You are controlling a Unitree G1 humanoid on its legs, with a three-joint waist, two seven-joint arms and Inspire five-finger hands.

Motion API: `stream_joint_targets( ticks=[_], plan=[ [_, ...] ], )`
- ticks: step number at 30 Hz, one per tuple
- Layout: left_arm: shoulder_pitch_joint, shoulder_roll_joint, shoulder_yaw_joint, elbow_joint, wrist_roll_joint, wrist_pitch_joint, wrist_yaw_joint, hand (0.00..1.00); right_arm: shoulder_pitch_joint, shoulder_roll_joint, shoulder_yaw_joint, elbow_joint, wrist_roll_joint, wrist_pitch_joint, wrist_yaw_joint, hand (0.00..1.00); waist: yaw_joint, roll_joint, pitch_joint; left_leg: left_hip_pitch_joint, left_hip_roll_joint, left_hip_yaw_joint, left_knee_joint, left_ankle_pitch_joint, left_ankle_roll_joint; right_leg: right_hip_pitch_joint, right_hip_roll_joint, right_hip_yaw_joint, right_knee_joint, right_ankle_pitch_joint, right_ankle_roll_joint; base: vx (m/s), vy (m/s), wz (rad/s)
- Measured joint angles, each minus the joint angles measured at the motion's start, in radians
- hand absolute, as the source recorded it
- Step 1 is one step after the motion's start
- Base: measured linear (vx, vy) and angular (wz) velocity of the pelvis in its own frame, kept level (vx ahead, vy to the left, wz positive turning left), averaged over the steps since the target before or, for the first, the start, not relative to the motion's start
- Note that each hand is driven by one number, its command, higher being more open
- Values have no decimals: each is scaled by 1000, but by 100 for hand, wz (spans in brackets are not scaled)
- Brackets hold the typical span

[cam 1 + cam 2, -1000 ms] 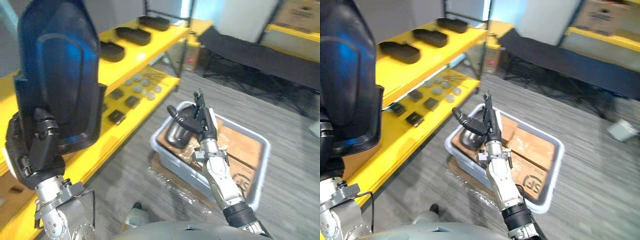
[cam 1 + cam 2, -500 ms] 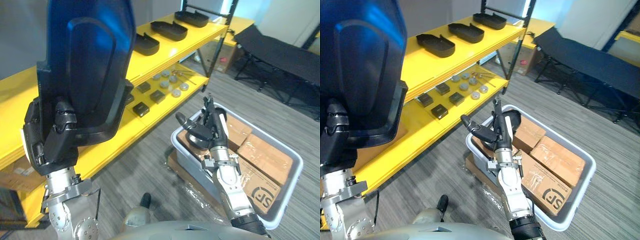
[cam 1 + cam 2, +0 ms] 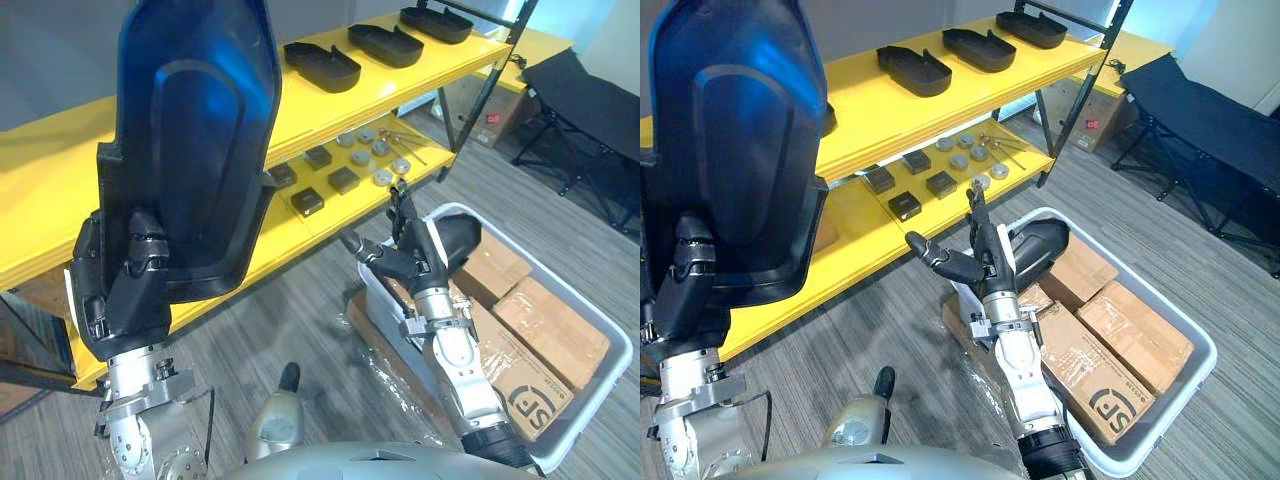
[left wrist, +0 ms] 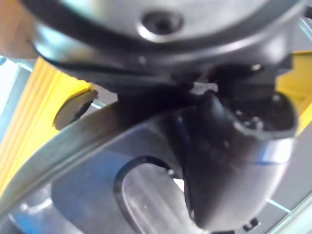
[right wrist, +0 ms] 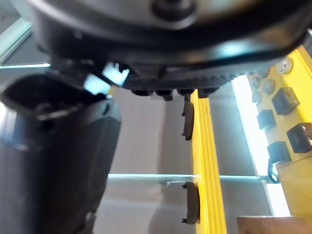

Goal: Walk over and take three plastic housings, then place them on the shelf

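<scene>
The left hand [image 3: 125, 300] is closed round the lower rim of a large dark housing [image 3: 200, 130], with its fingers curled over the edge, and the piece is carried high in front of the robot. The housing is held upright, so that its long axis points up and down and its hollow side is turned toward the camera.

Just past it, on the robot's left and ahead, the yellow shelf [image 3: 60, 190] is seen. A bare stretch of the upper board lies directly behind the held piece. Farther along the same board a row of housings [image 3: 320, 66] is laid flat, hollow side up, one after another toward the far post. On the board below, small parts [image 3: 345, 180] are set out.

The coming move is judged to turn on this: the upright piece has to be tipped over until its long axis lies along the board, then set down on the bare stretch short of that row. The left hand is much the nearer to the shelf.

The right hand [image 3: 410, 258] is held empty, fingers straight and thumb spread, above the near corner of a grey bin [image 3: 595, 400] on the floor. In that bin another housing [image 3: 455, 240] is seen just beyond the hand, beside cardboard boxes [image 3: 550, 320].
</scene>
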Motion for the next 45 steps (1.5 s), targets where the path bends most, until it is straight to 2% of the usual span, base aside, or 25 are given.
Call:
stream_joint_targets(
  ticks=[6,8,11,13,14,16,17,19,21,22,23,24,25,27,28,30,32,33,34,35,37,38,42,44,45],
  plan=[
    [-18,1,39,0,2,0,-22,0,-55,15,-28,-5,21,-32,-48,100,24,-22,-3,-49,-85,-5,89,-69,28,26,-60,-29,-22,10,51,101,100,23],
    [-41,0,60,-1,6,0,-22,0,-59,25,-36,-5,20,-37,-55,100,34,-35,-5,-66,-122,-12,130,-108,42,54,-86,-44,-32,31,86,168,125,38],
    [-80,2,96,-2,8,0,-22,0,-56,24,-35,-3,17,-38,-52,100,27,-33,-8,-64,-147,-41,139,-125,58,0,-131,21,113,85,55,180,163,43],
    [-102,7,121,-3,9,0,-15,0,-56,35,-31,-2,15,-39,-47,100,25,-39,-9,-24,-152,-56,97,-140,77,-122,-175,129,346,206,-17,191,121,14],
    [-104,10,122,-3,11,0,-5,0,-55,45,-31,-1,12,-39,-45,100,20,-39,-8,-5,-152,-68,84,-140,82,-154,-177,171,396,233,-20,267,104,21],
    [-119,17,114,-2,13,0,29,0,-55,53,-31,-3,-23,-45,-31,100,-7,-38,-8,52,-154,-111,52,-141,107,-224,-127,257,523,128,-26,231,44,41],
    [-128,20,104,-2,13,0,41,0,-53,41,-31,-7,-23,-50,-12,100,-22,-37,-7,80,-154,-139,38,-142,111,-251,-81,279,513,75,-28,224,6,55],
    [-159,24,77,7,13,0,60,0,-52,25,-40,-27,-22,-51,-5,100,-48,-31,-4,107,-155,-189,22,-144,113,-301,11,328,422,32,-50,223,-45,72],
    [-214,39,29,52,13,-2,84,0,-28,2,-71,-86,-21,-53,-9,100,-75,-33,-5,123,-166,-247,14,-148,111,-340,99,418,254,30,-45,144,-101,101],
    [-218,43,17,65,15,-2,90,0,-20,1,-82,-102,-20,-55,-9,100,-85,-40,-9,126,-176,-259,15,-149,109,-341,109,435,202,38,-45,138,-141,107],
    [-214,49,11,78,33,-2,99,0,-8,2,-100,-136,-19,-58,-10,100,-94,-63,-20,132,-209,-274,16,-160,97,-336,99,441,109,67,-60,163,-185,71],
    [-202,54,18,77,46,-2,103,0,-7,4,-106,-155,-15,-61,-9,100,-94,-101,-34,140,-247,-271,17,-178,98,-325,72,444,47,98,-62,240,-248,69],
    [-191,36,10,98,46,-2,107,0,-9,-8,-122,-164,-5,-66,-7,100,-92,-74,-41,140,-235,-252,52,-211,88,-288,73,427,12,153,-63,229,-203,40],
    [-160,27,13,92,46,-6,102,0,-12,-27,-130,-167,13,-67,-7,100,-80,-30,-60,133,-175,-171,72,-226,70,-235,116,407,-73,182,-79,224,-128,16],
    [-151,27,25,81,42,-7,96,0,-16,-26,-132,-169,32,-67,-6,100,-71,-22,-64,132,-153,-145,70,-224,66,-211,134,399,-114,193,-88,223,-109,-1],
    [-151,19,28,67,44,-7,94,0,-17,-25,-135,-172,47,-67,-4,100,-60,-22,-66,138,-140,-140,60,-221,61,-193,146,388,-142,195,-90,190,-79,16],
    [-152,15,6,65,44,-7,89,0,-11,-21,-149,-172,65,-65,-1,100,-66,-19,-68,131,-123,-63,48,-215,57,-168,141,350,-166,195,-91,147,-26,52],
    [-154,15,-12,64,44,-7,79,0,-6,-9,-162,-172,65,-65,-3,100,-84,-16,-69,119,-96,36,48,-225,73,-150,138,313,-179,195,-91,87,21,103],
    [-161,18,-40,67,44,-7,61,0,13,7,-185,-173,61,-66,-11,100,-98,-20,-69,105,-53,165,69,-238,77,-136,124,262,-183,193,-94,77,34,126],
    [-167,18,-62,67,42,-7,48,0,30,11,-200,-174,58,-66,-18,100,-110,-22,-69,92,-16,243,76,-238,75,-128,112,235,-185,192,-96,77,121,142],
    [-189,18,-92,72,42,-5,26,0,60,12,-231,-173,58,-66,-30,100,-120,-18,-69,73,40,296,49,-183,55,-121,87,202,-181,191,-95,76,205,93],
    [-194,19,-91,71,39,-6,19,0,65,9,-239,-168,59,-66,-26,100,-118,-11,-70,80,44,274,29,-137,8,-120,74,200,-173,186,-88,73,255,39],
    [-198,43,-60,78,-7,-6,25,0,55,15,-247,-168,59,-67,15,100,-121,-22,-68,98,-33,245,30,-132,22,-89,11,215,-179,183,-81,17,209,28],
    [-195,44,-48,78,-9,-7,33,0,50,15,-248,-168,59,-67,20,100,-120,-23,-68,110,-50,246,11,-142,37,-90,-2,222,-174,167,-57,-82,123,15],
    [-188,47,-49,79,-9,-6,38,0,52,19,-248,-168,59,-68,21,100,-120,-25,-68,117,-63,246,-2,-139,42,-87,-16,221,-171,160,-24,-129,78,7]
  ],
)
